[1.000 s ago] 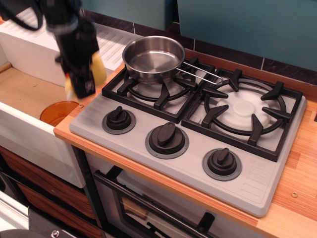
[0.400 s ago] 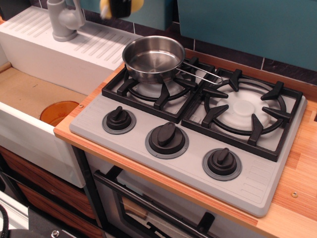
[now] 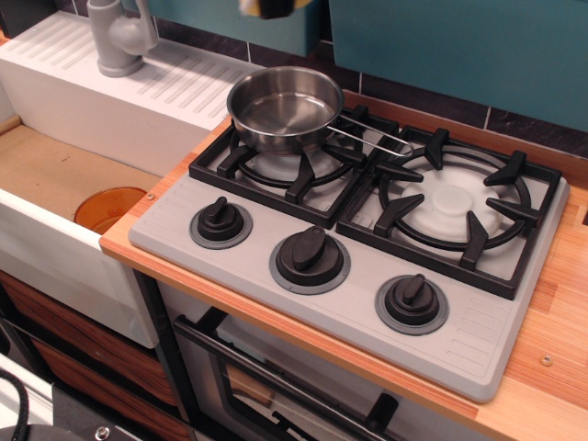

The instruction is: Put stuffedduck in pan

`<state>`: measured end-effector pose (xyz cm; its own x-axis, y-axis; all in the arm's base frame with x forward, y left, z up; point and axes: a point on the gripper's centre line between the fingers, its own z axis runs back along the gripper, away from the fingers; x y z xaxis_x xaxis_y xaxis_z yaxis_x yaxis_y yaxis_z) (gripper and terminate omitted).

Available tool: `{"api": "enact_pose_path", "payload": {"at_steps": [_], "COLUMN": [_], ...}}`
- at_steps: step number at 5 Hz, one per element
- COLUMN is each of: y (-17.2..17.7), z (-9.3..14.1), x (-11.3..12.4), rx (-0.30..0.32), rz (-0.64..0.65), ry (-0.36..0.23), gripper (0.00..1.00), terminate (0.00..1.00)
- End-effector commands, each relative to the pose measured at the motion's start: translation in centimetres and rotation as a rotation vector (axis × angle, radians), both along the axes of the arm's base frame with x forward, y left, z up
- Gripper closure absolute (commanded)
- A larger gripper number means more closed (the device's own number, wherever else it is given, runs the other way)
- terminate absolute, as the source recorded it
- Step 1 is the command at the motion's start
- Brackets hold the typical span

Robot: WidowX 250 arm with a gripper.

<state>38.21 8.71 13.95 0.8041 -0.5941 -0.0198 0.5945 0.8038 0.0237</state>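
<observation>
The tool [image 3: 273,7] sat mostly out of frame at the far top edge, apparently clenched on the stuffedduck [image 3: 250,6], which looked light and squishy, best pinched round its plump middle, above the empty pan [image 3: 284,108] on the left burner.

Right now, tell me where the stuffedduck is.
The stuffedduck is at the very top edge of the view, mostly cropped, held up above the pan on the left burner.
</observation>
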Motion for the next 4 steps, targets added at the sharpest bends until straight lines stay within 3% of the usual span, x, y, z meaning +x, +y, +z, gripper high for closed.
{"api": "enact_pose_path", "payload": {"at_steps": [1,4], "y": [-0.47,-0.01], "z": [0.71,0.12], "x": [0.15,-0.23], "rx": [0.019,0.023], "rz": [0.008,-0.005], "ry": [-0.053,-0.062], "gripper": [0.00,0.00], "terminate": [0.00,0.00]}}
